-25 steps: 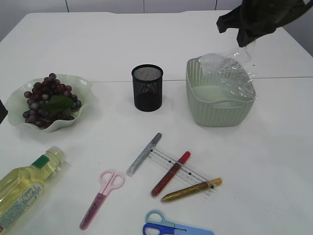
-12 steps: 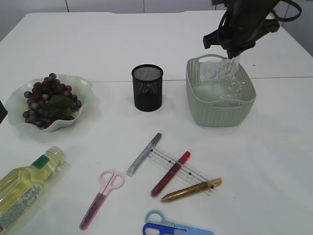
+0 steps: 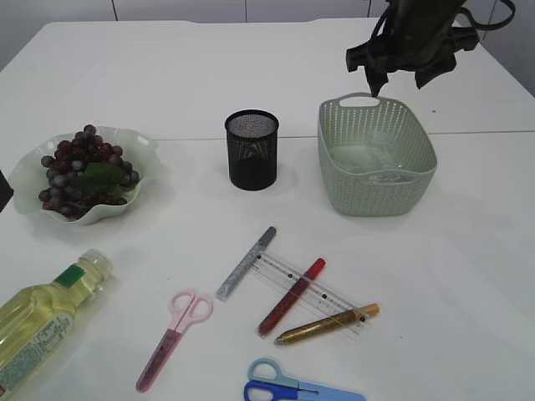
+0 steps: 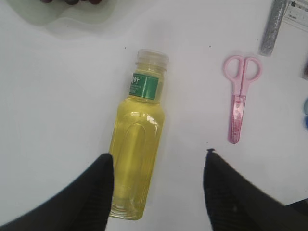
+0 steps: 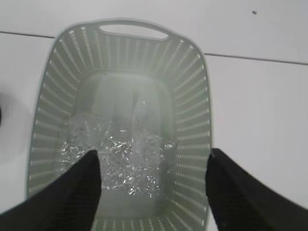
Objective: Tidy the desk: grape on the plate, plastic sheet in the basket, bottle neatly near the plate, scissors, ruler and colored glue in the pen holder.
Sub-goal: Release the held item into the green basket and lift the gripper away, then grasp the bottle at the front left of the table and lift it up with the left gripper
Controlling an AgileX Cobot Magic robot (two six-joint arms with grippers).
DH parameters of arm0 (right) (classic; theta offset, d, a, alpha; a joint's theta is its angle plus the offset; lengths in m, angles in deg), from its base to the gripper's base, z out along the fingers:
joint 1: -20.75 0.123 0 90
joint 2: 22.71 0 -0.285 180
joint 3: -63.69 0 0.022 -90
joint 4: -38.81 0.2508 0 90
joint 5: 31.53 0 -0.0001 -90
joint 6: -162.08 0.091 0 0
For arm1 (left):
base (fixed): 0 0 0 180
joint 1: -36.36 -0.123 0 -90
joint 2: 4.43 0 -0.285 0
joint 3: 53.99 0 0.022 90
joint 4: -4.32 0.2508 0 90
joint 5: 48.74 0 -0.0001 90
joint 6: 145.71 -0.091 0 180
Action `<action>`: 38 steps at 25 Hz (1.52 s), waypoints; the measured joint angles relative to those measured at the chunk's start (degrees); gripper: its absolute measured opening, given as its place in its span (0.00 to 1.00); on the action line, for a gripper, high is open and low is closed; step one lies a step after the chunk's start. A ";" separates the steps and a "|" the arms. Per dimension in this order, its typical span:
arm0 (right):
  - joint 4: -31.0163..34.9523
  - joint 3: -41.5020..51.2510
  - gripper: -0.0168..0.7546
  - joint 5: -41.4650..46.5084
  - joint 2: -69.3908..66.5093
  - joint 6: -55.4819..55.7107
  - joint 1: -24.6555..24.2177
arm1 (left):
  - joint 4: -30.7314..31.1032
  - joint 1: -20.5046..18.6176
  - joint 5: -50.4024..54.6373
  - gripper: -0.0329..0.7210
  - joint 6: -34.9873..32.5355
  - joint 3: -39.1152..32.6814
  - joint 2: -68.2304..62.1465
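Observation:
The crumpled clear plastic sheet (image 5: 120,154) lies loose inside the pale green basket (image 3: 376,196). My right gripper (image 5: 153,153) hangs open above it and holds nothing. Purple grapes (image 3: 84,171) sit on the wavy plate (image 3: 142,146). The yellow bottle (image 4: 137,144) lies on its side. My left gripper (image 4: 158,155) is open over its lower half, its left finger next to the base. Pink scissors (image 3: 171,338), blue scissors (image 3: 288,386), the clear ruler (image 3: 313,288) and silver (image 3: 245,264), red (image 3: 290,296) and gold (image 3: 328,324) glue tubes lie on the table in front of the black pen holder (image 3: 252,150).
The white table's seam line (image 3: 192,138) runs behind the pen holder and basket. The pink scissors (image 4: 239,103) lie to the right of the bottle, with the silver glue tube (image 4: 273,26) beyond them.
My right gripper has opened and let go of the plastic sheet, which dropped down into the basket. The left gripper and the other things have not moved.

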 joint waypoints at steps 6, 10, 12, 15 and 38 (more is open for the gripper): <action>6.49 -2.65 0.69 7.23 1.88 -4.99 0.00 | 0.00 0.00 0.00 0.62 0.00 0.00 0.00; 7.66 -1.61 0.69 11.14 4.93 -6.60 0.00 | 0.00 0.00 0.00 0.62 0.00 0.00 0.00; 7.77 0.18 0.69 12.26 6.21 -7.21 0.00 | 0.00 0.00 0.00 0.62 0.00 0.00 0.00; 8.31 4.52 0.69 13.41 8.38 -7.97 0.00 | 0.00 0.00 0.00 0.62 0.00 0.00 0.00; 18.55 45.93 0.69 13.68 42.01 -14.08 0.12 | 4.93 0.00 2.49 0.62 -9.94 0.00 -6.84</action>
